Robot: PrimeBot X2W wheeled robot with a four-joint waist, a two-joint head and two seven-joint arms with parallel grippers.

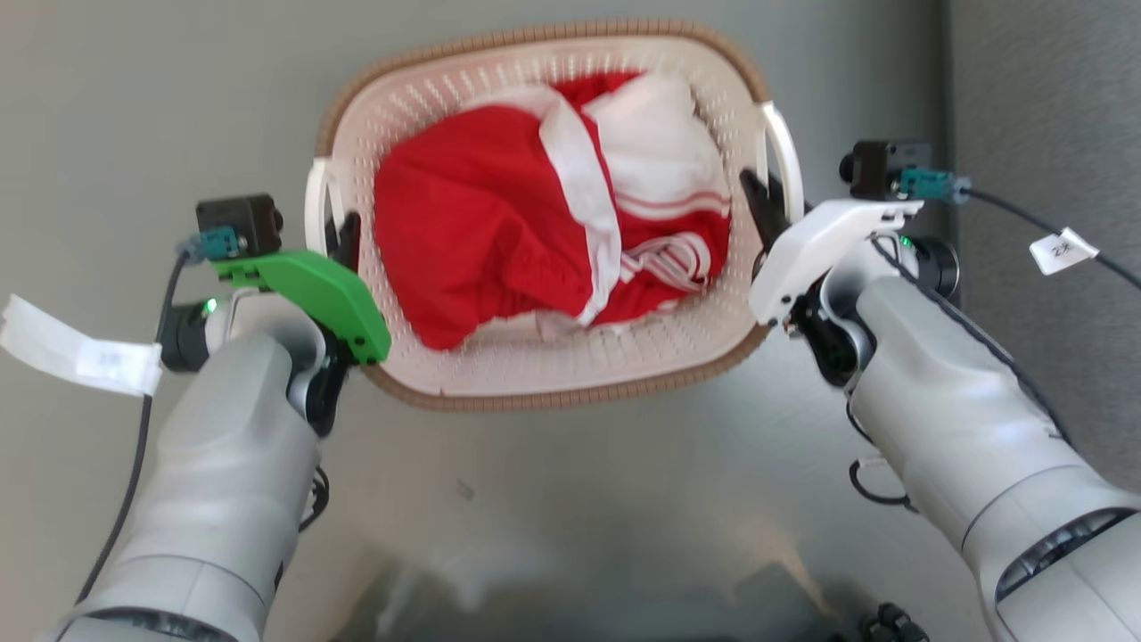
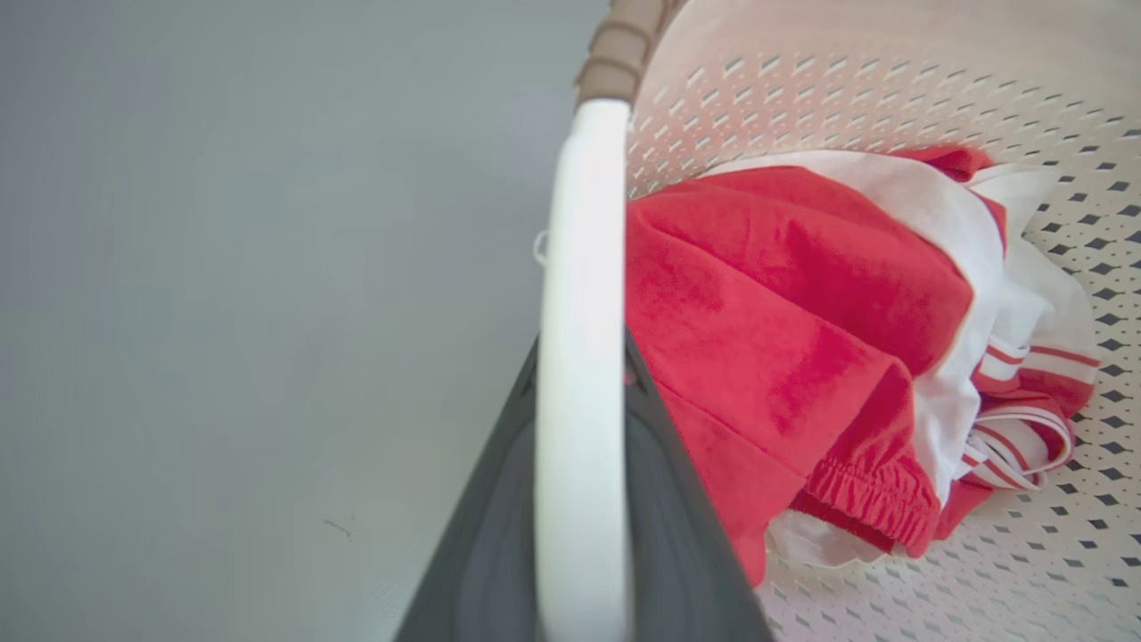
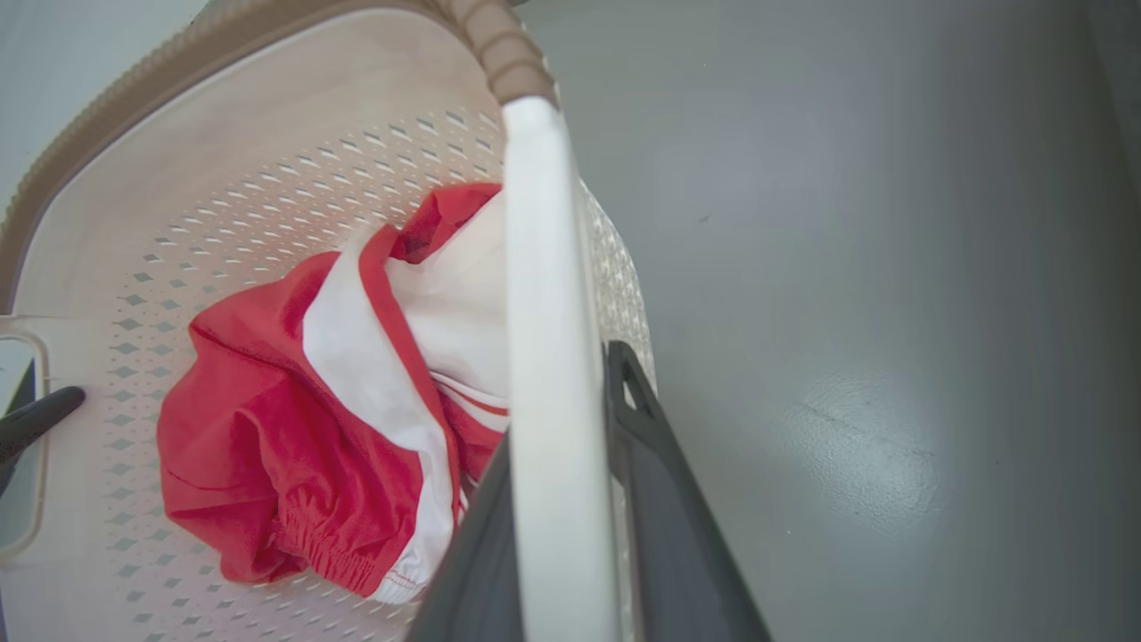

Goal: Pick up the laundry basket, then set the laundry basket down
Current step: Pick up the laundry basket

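The laundry basket (image 1: 553,399), cream-white and perforated with a brown woven-look rim, sits between my two arms over the grey floor. Red and white clothes (image 1: 499,223) lie inside it. My left gripper (image 1: 343,234) is shut on the basket's left white handle (image 1: 314,201). In the left wrist view that handle (image 2: 579,223) runs up between my dark fingers (image 2: 686,535). My right gripper (image 1: 762,201) is shut on the right handle (image 1: 786,147), and the right wrist view shows this handle (image 3: 544,267) clamped between my fingers (image 3: 660,499). I cannot tell whether the basket touches the floor.
Smooth grey floor (image 1: 134,89) surrounds the basket. A darker grey strip (image 1: 1043,89) runs along the far right. Tagged cables (image 1: 1061,250) hang from both wrists. My own dark base parts (image 1: 882,620) show at the bottom edge.
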